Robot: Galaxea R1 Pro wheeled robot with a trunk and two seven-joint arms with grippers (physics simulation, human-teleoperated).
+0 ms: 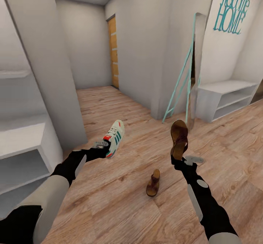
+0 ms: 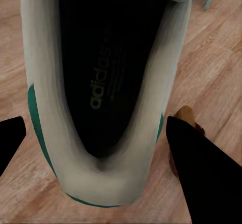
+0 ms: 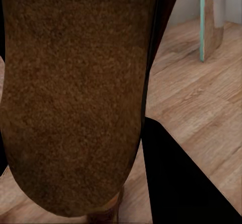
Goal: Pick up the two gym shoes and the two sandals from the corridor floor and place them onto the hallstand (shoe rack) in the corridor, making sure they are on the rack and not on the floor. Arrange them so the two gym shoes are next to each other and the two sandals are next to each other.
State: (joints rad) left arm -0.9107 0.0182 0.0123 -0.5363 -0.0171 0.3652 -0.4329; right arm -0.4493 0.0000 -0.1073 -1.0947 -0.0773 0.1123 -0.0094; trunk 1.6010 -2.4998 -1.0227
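Observation:
My left gripper [image 1: 105, 146] is shut on one gym shoe [image 1: 115, 137], a cream sneaker with green stripes, held above the corridor floor [image 1: 120, 207]. In the left wrist view the shoe's dark insole [image 2: 101, 73] sits between my black fingers [image 2: 201, 178]. My right gripper [image 1: 178, 158] is shut on the heel end of a brown sandal [image 1: 179, 136], held up with its toe pointing away; its brown face [image 3: 75, 93] looms in the right wrist view. The second sandal [image 1: 153, 183] lies on the floor between my arms. The hallstand [image 1: 22, 136] stands at the left. The other gym shoe is out of view.
A plain low white shelf bench [image 1: 226, 96] stands at the right wall under a teal sign [image 1: 232, 8]. A teal-framed mirror stands at the wall corner beside it. A corridor with a wooden door [image 1: 114, 52] runs ahead. Open floor lies between the hallstand and me.

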